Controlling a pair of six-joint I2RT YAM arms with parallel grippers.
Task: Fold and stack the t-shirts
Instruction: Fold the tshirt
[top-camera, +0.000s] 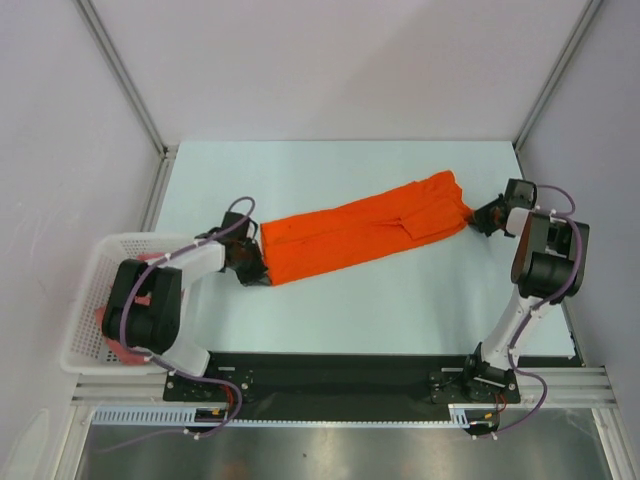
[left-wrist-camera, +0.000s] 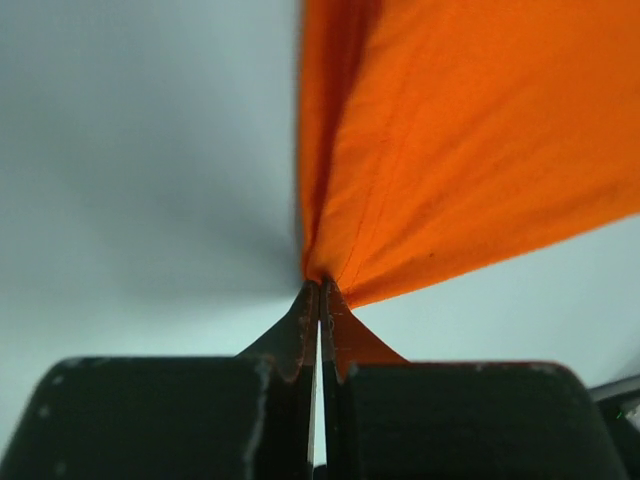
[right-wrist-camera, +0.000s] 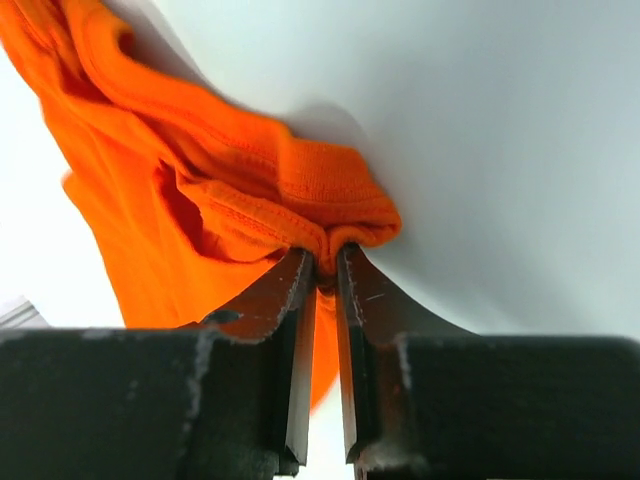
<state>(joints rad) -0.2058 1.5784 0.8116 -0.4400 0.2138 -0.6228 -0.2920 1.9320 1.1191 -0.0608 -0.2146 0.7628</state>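
The bright orange t-shirt (top-camera: 365, 230) is stretched as a long folded band across the table, from lower left to upper right. My left gripper (top-camera: 248, 262) is shut on its lower left end; in the left wrist view the cloth (left-wrist-camera: 460, 150) fans out from my gripper's (left-wrist-camera: 321, 287) pinched tips. My right gripper (top-camera: 478, 217) is shut on the upper right end, with a bunched hem (right-wrist-camera: 300, 190) clamped at my gripper's (right-wrist-camera: 325, 262) tips. The salmon-pink t-shirt (top-camera: 122, 347) lies in the basket, mostly hidden by my left arm.
A white lattice basket (top-camera: 88, 290) stands off the table's left edge beside my left arm. The pale table (top-camera: 330, 170) is bounded by grey walls and metal posts at the back and sides.
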